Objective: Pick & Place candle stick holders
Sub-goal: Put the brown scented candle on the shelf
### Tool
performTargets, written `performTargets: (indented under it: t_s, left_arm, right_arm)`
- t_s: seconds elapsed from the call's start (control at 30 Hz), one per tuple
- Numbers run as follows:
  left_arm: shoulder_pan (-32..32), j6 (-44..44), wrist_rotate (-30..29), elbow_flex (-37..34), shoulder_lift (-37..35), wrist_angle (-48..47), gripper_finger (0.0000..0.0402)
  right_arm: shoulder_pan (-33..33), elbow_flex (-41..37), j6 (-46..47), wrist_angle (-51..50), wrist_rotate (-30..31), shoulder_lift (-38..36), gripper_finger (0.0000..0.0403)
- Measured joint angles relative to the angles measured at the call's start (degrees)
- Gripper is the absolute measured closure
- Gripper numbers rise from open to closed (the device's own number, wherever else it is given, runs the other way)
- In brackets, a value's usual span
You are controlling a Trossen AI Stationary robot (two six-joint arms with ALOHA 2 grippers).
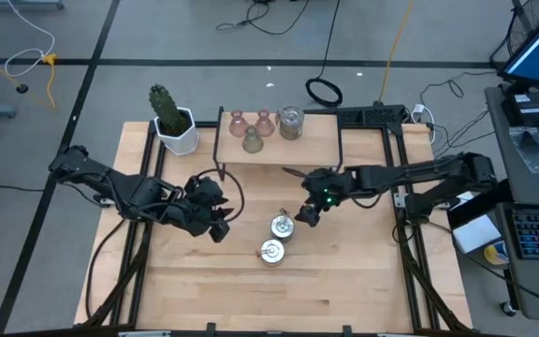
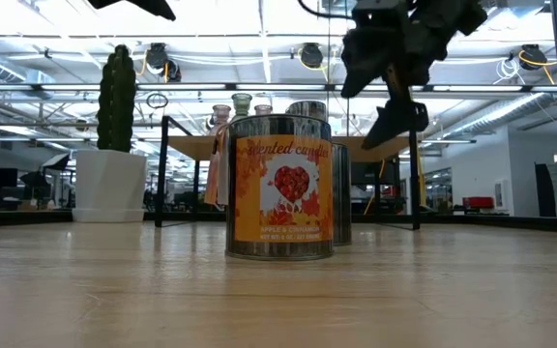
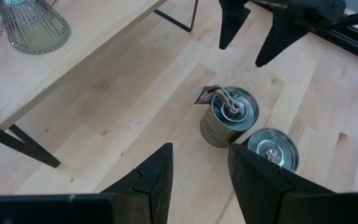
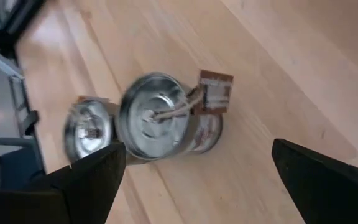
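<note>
Two silvery-grey tin holders stand upright on their bases mid-table: one with a tag on its lid [image 1: 282,227] [image 3: 229,116] [image 4: 160,122], one nearer the front [image 1: 271,252] [image 3: 272,148] [image 4: 88,128]. In the low view the front tin [image 2: 280,186] shows an orange label. My right gripper [image 1: 305,216] [image 2: 380,92] [image 4: 197,180] is open, above and just right of the tagged tin, touching nothing. My left gripper [image 1: 219,227] [image 3: 201,168] is open and empty, left of the tins. Two pinkish holders [image 1: 238,123] [image 1: 265,122], an olive-green one [image 1: 252,140] and a grey glass one [image 1: 291,123] stand on the shelf.
A low wooden shelf [image 1: 316,145] on thin black legs spans the table's far side. A white pot with a green cactus [image 1: 176,126] stands at its left end. Bare wooden tabletop [image 1: 279,300] lies in front of the tins.
</note>
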Motion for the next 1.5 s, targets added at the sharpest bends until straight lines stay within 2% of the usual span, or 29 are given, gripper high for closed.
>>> performTargets:
  t_s: [0.47, 0.7, 0.93, 1.3, 1.5]
  left_arm:
    - [0.0, 0.9, 0.0, 0.0, 0.0, 0.0, 0.0247]
    - [0.0, 0.9, 0.0, 0.0, 0.0, 0.0, 0.0247]
    - [0.0, 0.9, 0.0, 0.0, 0.0, 0.2, 0.0247]
    - [0.0, 1.9, 0.0, 0.0, 0.0, 1.9, 0.0247]
    - [0.0, 2.9, 0.1, 0.0, 0.0, 2.6, 0.0247]
  right_arm:
    - [1.7, 0.0, 4.5, 2.1, 0.2, 7.7, 0.0009]
    - [1.7, 0.0, 4.6, 2.7, 4.7, 7.6, 0.0013]
    - [2.1, 0.0, 4.6, 2.9, 6.1, 8.9, 0.004]
    - [2.2, 0.2, 4.8, 5.9, 3.1, 13.9, 0.0069]
    - [2.4, 0.2, 6.2, 6.6, 3.0, 14.2, 0.0102]
